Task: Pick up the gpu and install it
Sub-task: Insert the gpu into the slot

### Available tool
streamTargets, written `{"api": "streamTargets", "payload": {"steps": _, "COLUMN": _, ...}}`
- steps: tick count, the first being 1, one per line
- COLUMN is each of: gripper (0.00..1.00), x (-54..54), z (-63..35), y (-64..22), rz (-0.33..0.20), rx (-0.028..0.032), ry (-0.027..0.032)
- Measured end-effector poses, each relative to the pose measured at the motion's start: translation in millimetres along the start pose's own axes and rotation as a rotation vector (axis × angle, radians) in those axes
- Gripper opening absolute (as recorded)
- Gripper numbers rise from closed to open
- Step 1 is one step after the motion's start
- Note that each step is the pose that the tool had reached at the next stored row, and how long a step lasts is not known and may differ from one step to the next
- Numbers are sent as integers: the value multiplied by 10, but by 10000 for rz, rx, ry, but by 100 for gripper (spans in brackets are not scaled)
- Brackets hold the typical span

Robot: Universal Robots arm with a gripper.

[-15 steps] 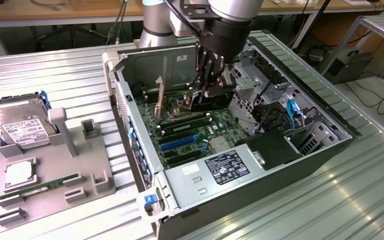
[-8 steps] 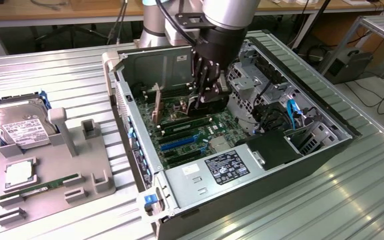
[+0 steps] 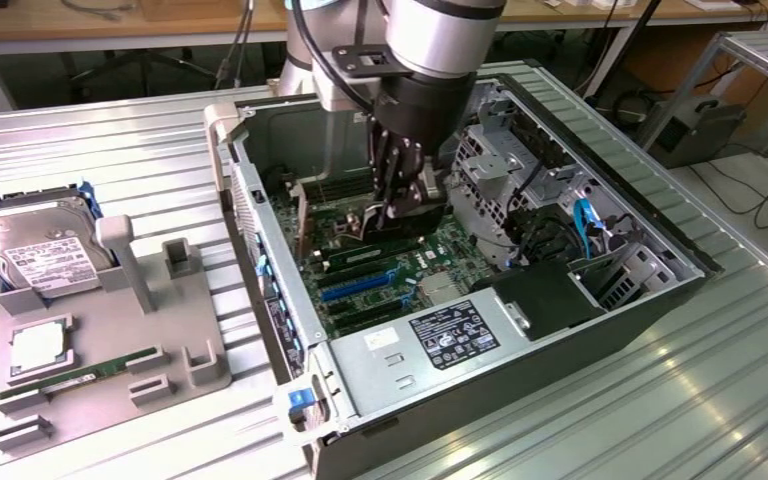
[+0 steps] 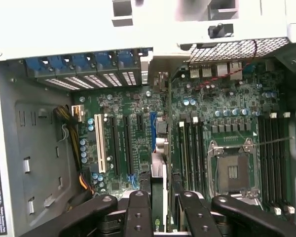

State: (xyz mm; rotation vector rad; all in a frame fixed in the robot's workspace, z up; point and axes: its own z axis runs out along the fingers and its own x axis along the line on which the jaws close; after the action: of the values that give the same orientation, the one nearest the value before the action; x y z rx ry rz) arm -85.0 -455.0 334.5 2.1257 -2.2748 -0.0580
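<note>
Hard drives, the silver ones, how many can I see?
1. The hard drive lies on the grey holder at the exterior view's left, outside the computer case. More could be hidden inside.

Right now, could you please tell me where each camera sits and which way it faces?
Exterior view: off the arm, above and to one side, looking down on the open computer case; arm and tool show.
Wrist view: on the wrist, facing the motherboard; the tool holds the gpu edge-on.
Shared: tool, motherboard, case.
</note>
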Motion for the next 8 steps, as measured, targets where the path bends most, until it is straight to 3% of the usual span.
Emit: {"api": "streamTargets", "payload": {"steps": 8, "gripper": 26, "x": 16, "z": 120, "y": 20, "rz": -533, "rx": -1, "ry": 25}}
